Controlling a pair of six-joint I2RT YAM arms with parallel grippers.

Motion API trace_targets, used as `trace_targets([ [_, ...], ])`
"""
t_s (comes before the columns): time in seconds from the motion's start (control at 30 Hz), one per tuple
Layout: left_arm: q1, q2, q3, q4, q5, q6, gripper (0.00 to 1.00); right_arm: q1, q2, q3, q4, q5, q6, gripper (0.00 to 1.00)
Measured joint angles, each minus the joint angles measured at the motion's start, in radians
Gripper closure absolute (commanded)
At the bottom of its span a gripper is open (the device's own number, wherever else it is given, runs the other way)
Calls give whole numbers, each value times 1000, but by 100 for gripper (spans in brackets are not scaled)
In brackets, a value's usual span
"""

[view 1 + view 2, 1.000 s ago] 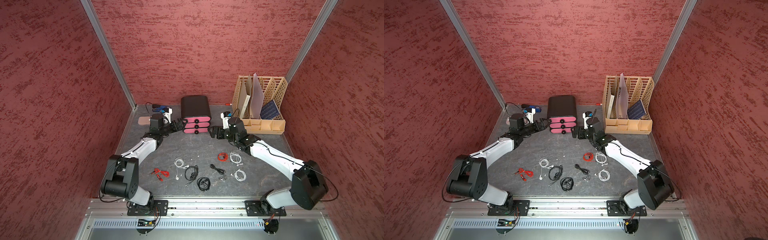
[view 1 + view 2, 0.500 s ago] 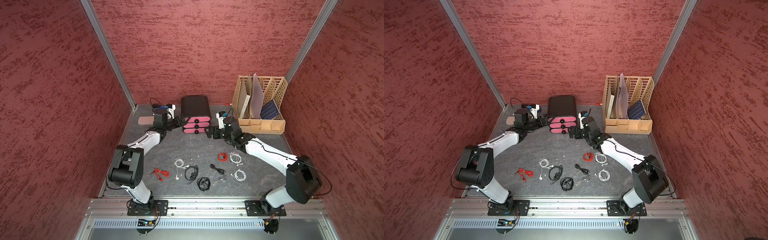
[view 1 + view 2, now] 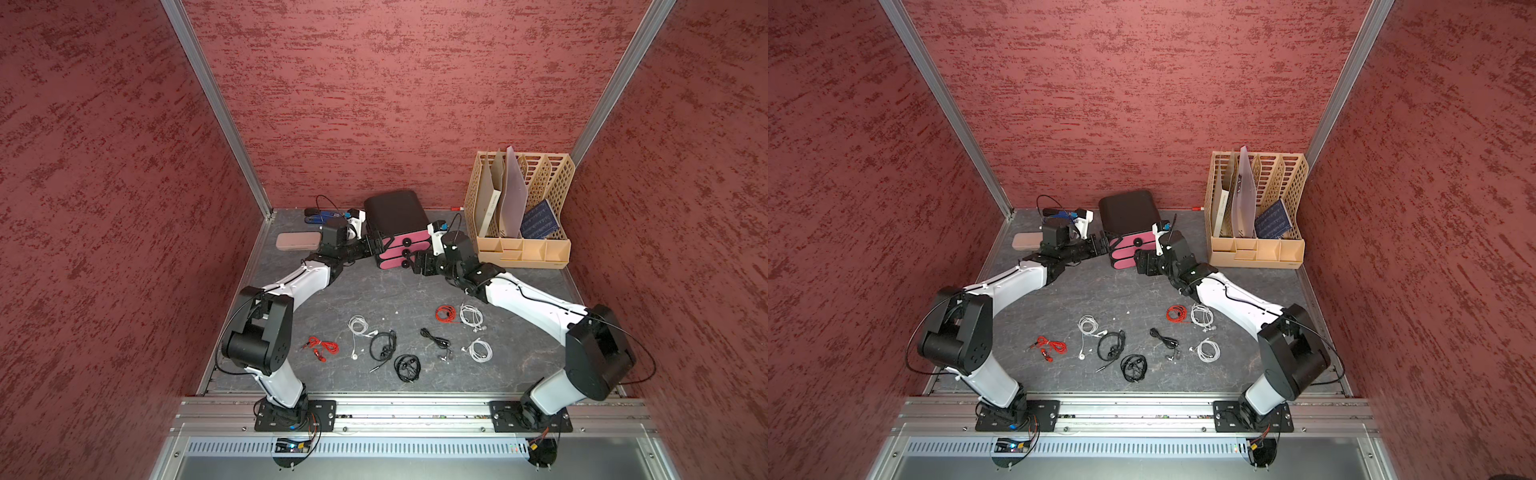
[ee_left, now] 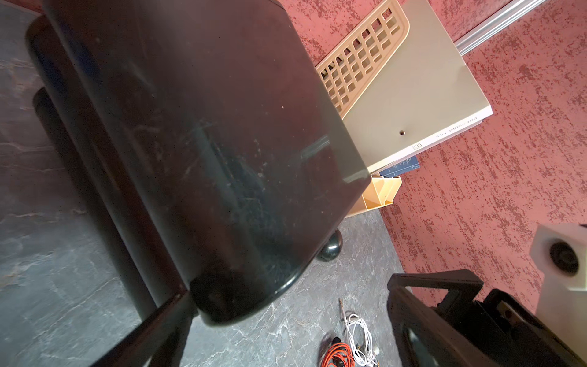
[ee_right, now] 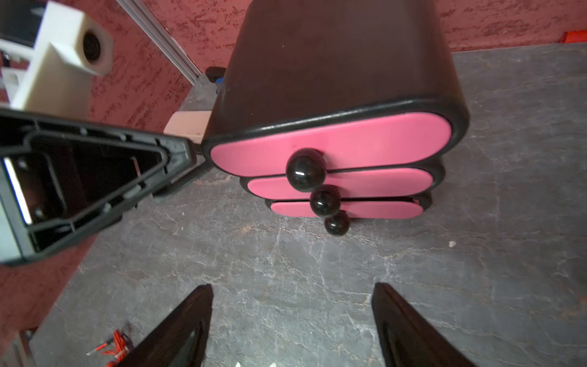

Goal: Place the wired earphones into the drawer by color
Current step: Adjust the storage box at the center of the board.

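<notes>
Facing the drawer (image 5: 333, 63) head-on, we are holding the right gripper (image 5: 292, 286) with jaws wide apart and empty, the top knob (image 5: 305, 170) lying straight ahead. The left gripper (image 3: 371, 246), likewise spread and empty, is sitting just beside the drawer's flank. The wired earphones (image 3: 446, 313) are lying loose on the uncrowded grey table (image 3: 374, 291).

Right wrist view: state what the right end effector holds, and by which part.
Nothing. The right end effector is open and empty, facing the drawer without touching its knobs.
</notes>
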Motion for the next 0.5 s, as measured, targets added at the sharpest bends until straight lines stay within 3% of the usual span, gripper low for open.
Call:
trace_targets([
  [0.27, -2, -69, -60, 1, -22, 3, 0, 0, 91, 101, -8, 3, -21, 26],
  [0.5, -3, -225, -271, 97, -78, 19, 0, -1, 153, 150, -30, 3, -19, 36],
])
